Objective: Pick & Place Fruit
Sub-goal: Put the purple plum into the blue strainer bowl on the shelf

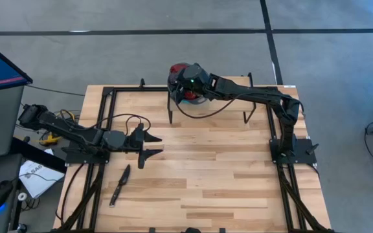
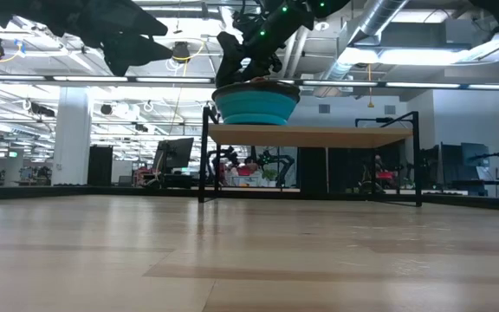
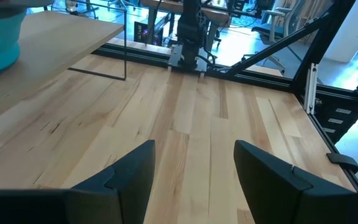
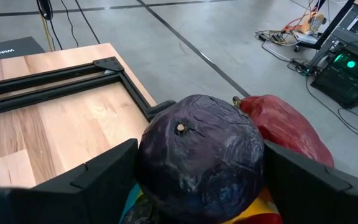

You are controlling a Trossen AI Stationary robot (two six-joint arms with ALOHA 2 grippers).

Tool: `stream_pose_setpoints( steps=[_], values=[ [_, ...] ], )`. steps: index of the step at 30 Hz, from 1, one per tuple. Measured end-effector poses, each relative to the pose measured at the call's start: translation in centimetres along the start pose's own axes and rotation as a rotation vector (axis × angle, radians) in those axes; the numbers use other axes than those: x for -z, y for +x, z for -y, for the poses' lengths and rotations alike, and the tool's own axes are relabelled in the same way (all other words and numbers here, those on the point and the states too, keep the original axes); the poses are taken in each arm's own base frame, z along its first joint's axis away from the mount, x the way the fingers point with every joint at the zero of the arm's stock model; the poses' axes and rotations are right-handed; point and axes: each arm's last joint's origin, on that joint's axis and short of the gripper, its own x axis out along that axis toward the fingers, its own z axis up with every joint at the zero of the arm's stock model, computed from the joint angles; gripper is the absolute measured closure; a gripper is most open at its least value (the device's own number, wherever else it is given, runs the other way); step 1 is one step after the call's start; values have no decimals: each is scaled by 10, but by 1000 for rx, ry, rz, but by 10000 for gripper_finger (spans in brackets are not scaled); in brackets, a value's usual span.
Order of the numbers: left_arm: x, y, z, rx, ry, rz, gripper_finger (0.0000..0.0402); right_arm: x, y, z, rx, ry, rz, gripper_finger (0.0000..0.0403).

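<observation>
A teal bowl [image 2: 256, 106] stands on a raised wooden shelf [image 2: 319, 135] at the table's far side, heaped with fruit. On top lies a dark purple fruit [image 4: 197, 155]. A red fruit [image 4: 284, 127] sits behind it, and a red-and-yellow piece [image 4: 260, 213] lies under it. My right gripper [image 4: 201, 163] reaches over the bowl [image 1: 196, 98] and is shut on the purple fruit. My left gripper [image 1: 155, 147] hovers open over the table's left part with nothing between its fingers [image 3: 129, 177]. My right gripper pinches the dark purple fruit between its two fingers, one on each of its rounded sides [image 4: 146, 163]. The fingers slant down from the table's right side. The fruit sits on top of the pile; whether it is lifted clear of the fruit below, I cannot tell.
A dark knife [image 1: 120, 184] lies on the table near the left front. The shelf stands on thin black legs [image 2: 204, 165] with free room beneath. A black frame [image 1: 105, 103] borders the table, and cables [image 1: 131, 123] trail by the left arm.
</observation>
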Motion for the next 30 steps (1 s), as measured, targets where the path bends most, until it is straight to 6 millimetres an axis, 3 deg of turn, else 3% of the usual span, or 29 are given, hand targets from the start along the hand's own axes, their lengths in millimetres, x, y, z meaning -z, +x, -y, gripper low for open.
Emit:
stream_pose_setpoints(
  steps=[7, 12, 18, 30],
  values=[
    [-3, -1, -1, 2, -36, 24, 189, 0, 0, 0, -2, -6, -1, 81],
    [-27, -10, -9, -21, -70, 128, 189, 0, 0, -1, -5, -11, -3, 81],
    [-51, -21, -31, -130, -25, 242, 189, 0, 0, -1, -7, -11, -3, 81],
    [-52, -8, -75, -409, 31, 213, 189, 0, 0, -2, -33, -27, -2, 81]
  ],
)
